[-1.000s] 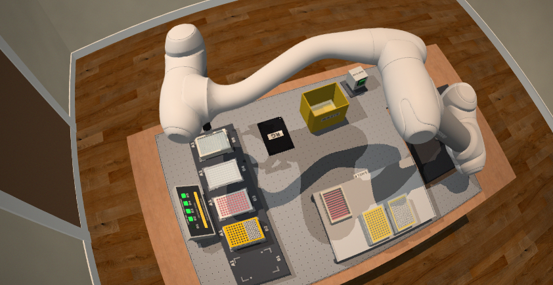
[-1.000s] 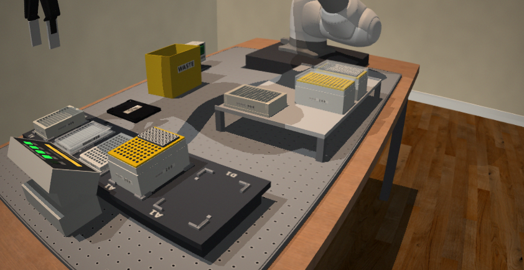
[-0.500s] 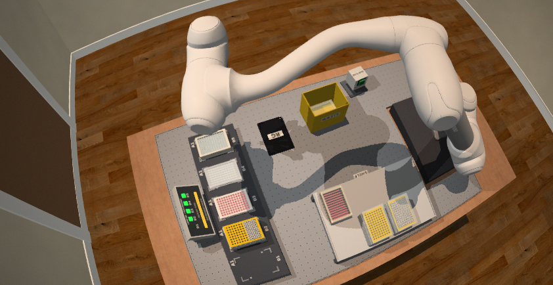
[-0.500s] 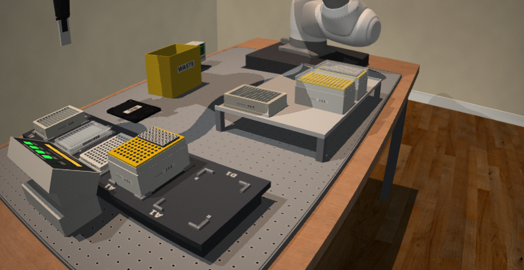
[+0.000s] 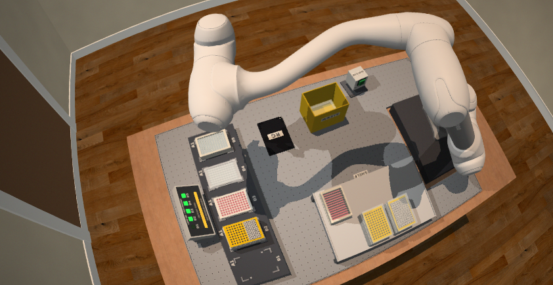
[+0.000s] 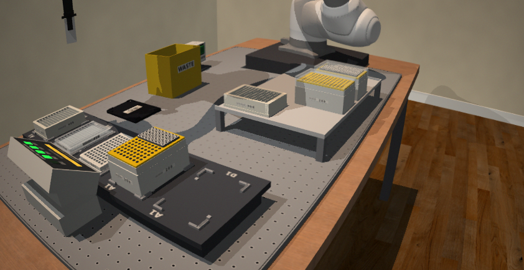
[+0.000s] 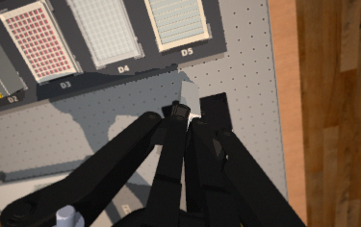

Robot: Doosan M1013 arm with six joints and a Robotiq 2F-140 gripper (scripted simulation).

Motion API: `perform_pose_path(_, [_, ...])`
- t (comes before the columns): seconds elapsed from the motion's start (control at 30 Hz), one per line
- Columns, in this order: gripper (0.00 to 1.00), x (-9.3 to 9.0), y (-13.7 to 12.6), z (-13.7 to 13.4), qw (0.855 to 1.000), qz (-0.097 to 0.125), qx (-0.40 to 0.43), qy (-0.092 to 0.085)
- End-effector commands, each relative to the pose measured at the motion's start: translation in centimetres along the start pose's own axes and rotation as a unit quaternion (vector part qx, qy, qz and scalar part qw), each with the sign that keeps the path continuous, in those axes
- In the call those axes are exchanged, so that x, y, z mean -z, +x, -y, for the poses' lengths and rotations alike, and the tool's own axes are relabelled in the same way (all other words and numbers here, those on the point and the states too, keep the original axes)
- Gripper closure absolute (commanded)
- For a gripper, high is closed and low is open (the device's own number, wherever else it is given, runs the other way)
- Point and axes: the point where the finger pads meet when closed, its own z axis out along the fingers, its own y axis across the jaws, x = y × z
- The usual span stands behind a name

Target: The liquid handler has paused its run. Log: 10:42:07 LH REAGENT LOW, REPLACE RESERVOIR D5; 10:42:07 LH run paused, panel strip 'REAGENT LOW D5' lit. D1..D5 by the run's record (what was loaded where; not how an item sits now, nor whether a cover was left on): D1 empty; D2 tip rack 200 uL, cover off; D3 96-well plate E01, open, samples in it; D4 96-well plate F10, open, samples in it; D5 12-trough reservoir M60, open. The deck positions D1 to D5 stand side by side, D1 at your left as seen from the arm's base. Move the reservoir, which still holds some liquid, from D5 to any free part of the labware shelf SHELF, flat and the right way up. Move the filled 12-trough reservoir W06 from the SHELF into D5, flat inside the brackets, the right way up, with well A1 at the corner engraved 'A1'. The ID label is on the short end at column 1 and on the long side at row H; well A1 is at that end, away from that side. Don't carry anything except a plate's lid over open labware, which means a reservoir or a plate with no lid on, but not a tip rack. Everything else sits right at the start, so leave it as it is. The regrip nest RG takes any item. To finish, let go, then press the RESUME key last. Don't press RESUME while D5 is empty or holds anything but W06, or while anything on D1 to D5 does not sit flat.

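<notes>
My gripper (image 7: 186, 94) is fully closed on nothing, high above the desk (image 5: 143, 175). The reservoir (image 7: 176, 21) sits in D5; W06 (image 5: 335, 204) rests on the shelf (image 5: 377, 240).

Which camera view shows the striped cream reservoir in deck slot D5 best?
Wrist view: the striped cream reservoir appears from above, troughs distinct, over its D5 label. The top view shows it just clear of the arm; the exterior view shows it small and side-on.
</notes>
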Motion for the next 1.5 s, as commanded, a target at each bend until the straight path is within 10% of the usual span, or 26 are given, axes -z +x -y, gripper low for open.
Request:
perform_pose_path(0.0, [1.00, 0.0, 0.0, 0.0, 1.000, 0.000, -0.026, 0.000])
perform_pose_path(1.0, [1.00, 0.2, -7.0, -4.0, 0.960, 0.000, -0.282, 0.000])
perform_pose_path(1.47, [1.00, 0.2, -7.0, -4.0, 0.911, 0.000, -0.413, 0.000])
